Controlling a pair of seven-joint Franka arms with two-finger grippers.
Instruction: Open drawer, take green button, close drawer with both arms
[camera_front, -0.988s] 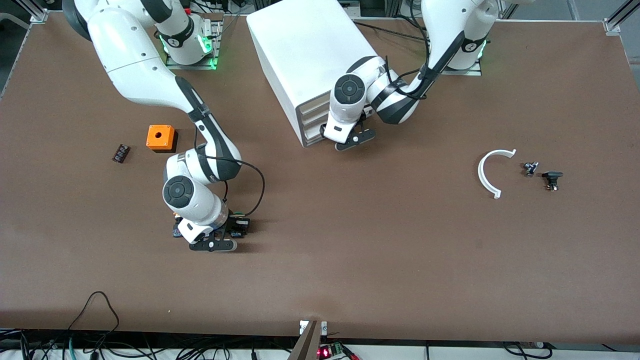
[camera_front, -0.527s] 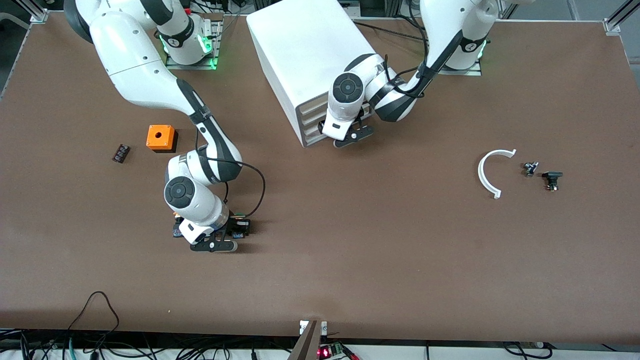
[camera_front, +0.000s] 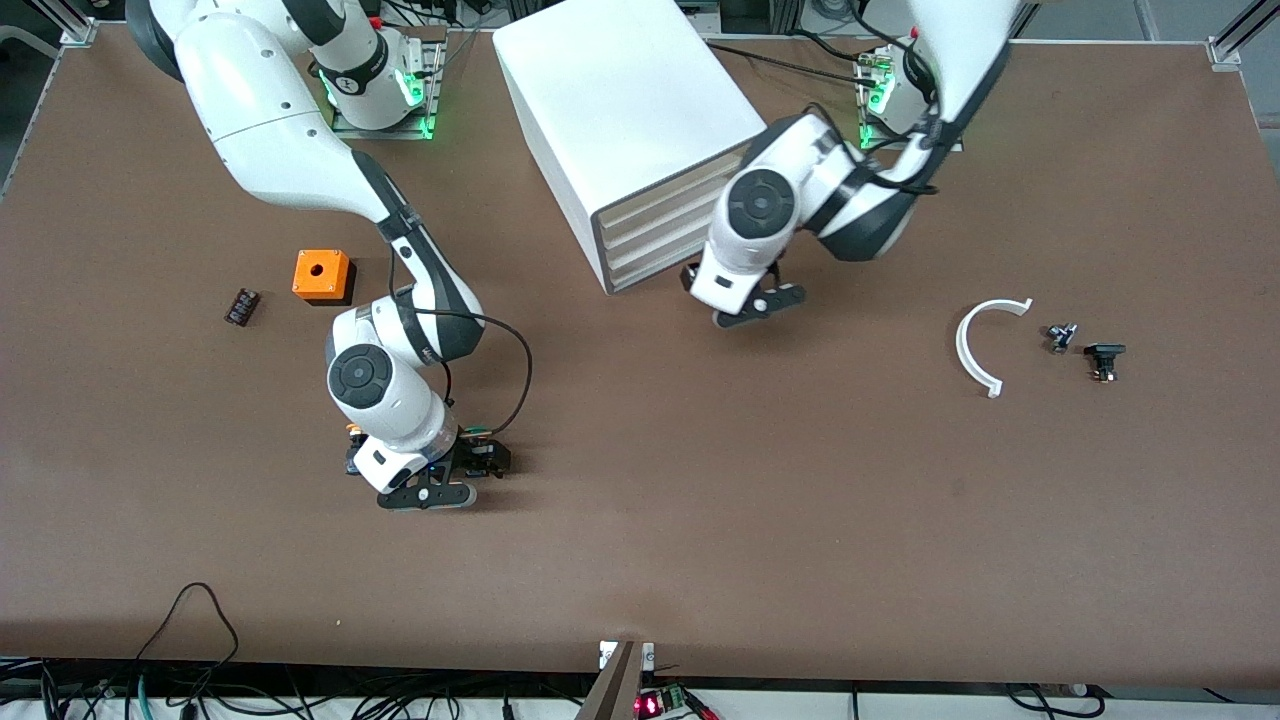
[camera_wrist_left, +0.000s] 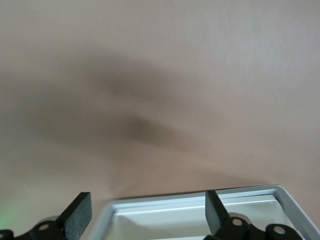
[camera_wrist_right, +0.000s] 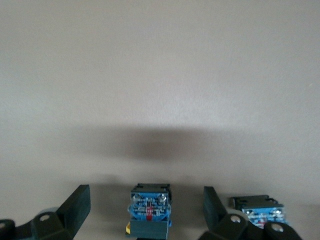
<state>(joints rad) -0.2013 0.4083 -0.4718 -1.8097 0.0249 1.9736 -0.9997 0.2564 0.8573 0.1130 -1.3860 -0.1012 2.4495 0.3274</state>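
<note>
Starting well toward the right arm's end of the table from the cabinet (camera_front: 620, 110): a small black part (camera_front: 241, 306), then an orange box (camera_front: 321, 275). My right gripper (camera_front: 425, 493) is low over the table, nearer the front camera than the cabinet. Its fingers (camera_wrist_right: 77, 205) are spread apart, with a button (camera_wrist_right: 150, 210) sitting on the table between them, not clamped. It has a blue-and-black body, but I can't see the cap. A second one (camera_wrist_right: 257, 210) sits just beside it. My left gripper (camera_front: 748, 308) hangs right in front of the cabinet with its jaws apart and holding nothing, and the drawer (camera_wrist_left: 200, 212) rim is under it. Toward the left arm's end there's a white arc (camera_front: 980, 345).
</note>
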